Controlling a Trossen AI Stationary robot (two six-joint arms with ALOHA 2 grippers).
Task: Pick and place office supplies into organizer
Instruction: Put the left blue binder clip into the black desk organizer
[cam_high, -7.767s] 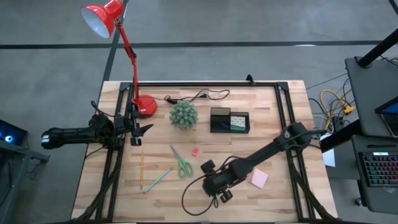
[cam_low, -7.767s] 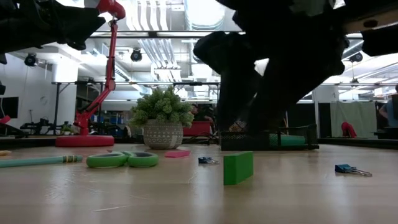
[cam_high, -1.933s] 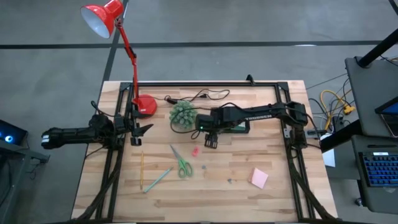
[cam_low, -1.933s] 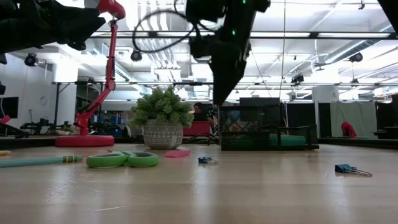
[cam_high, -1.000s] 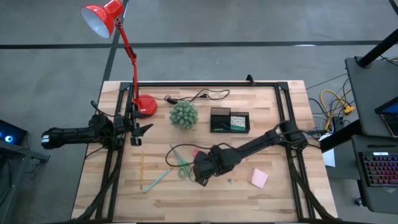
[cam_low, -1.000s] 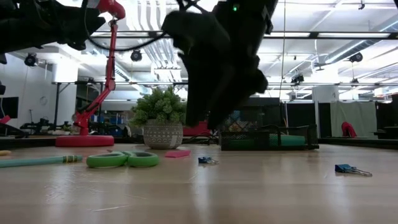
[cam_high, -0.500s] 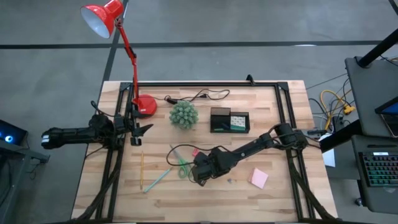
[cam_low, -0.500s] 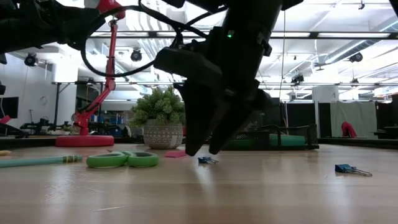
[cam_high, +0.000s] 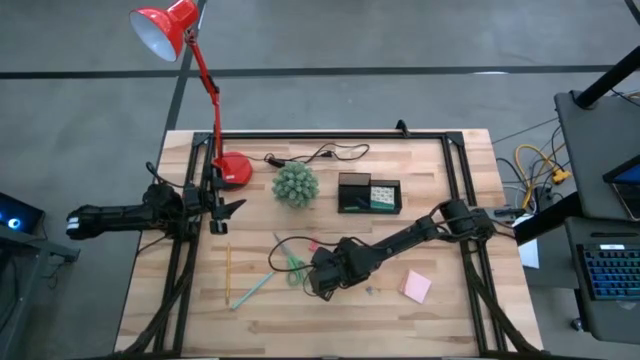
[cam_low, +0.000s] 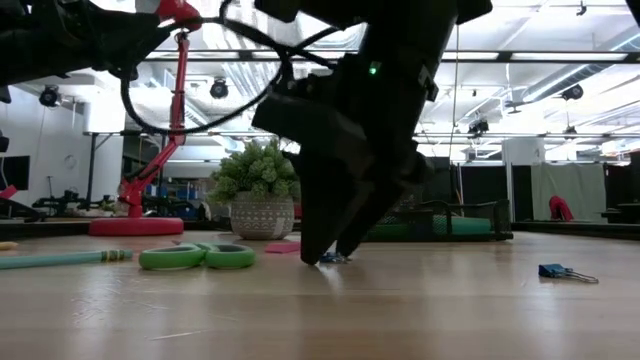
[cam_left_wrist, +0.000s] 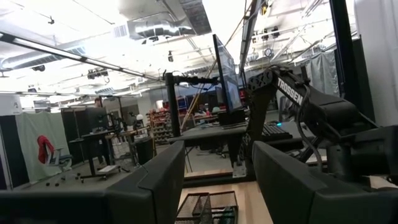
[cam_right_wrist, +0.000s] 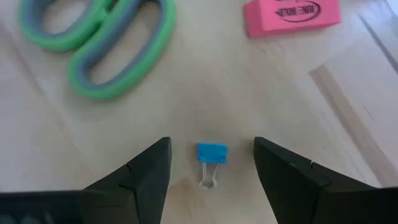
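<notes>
Hovering low over the middle of the wooden table (cam_high: 450, 320), the right gripper (cam_right_wrist: 210, 163) has its two fingers (cam_right_wrist: 146, 171) spread wide, and a small blue binder clip (cam_right_wrist: 211, 154) lies on the wood in the gap between them, touching neither pad. Nothing is held. Just beyond the fingertips lie the looped handles of the green scissors (cam_right_wrist: 99, 46), and a pink eraser (cam_right_wrist: 291, 15) sits off to the other side, a little farther from the clip. From the low camera, the fingertips come down almost to the tabletop right at the clip (cam_low: 333, 258).

The left gripper (cam_left_wrist: 217, 168) waits at the table's left edge, well apart from all this, its fingers parted and empty.

From above, the right arm covers the clip; the eraser and most of the scissors show beside the wrist. At table height the arm's dark bulk hides the left part of the black organizer (cam_high: 369, 194), which stands near the back, well beyond the working gripper, next to the round green plant (cam_high: 295, 184).

A yellow pencil (cam_high: 228, 272) and a light green pen (cam_high: 253, 288) lie beyond the scissors toward the left arm; a pink sticky-note pad (cam_high: 417, 287) lies on the gripper's opposite side. A red desk lamp (cam_high: 190, 70) rises at the back left. Behind the table stretches a bright workshop with ceiling ducts and benches.
</notes>
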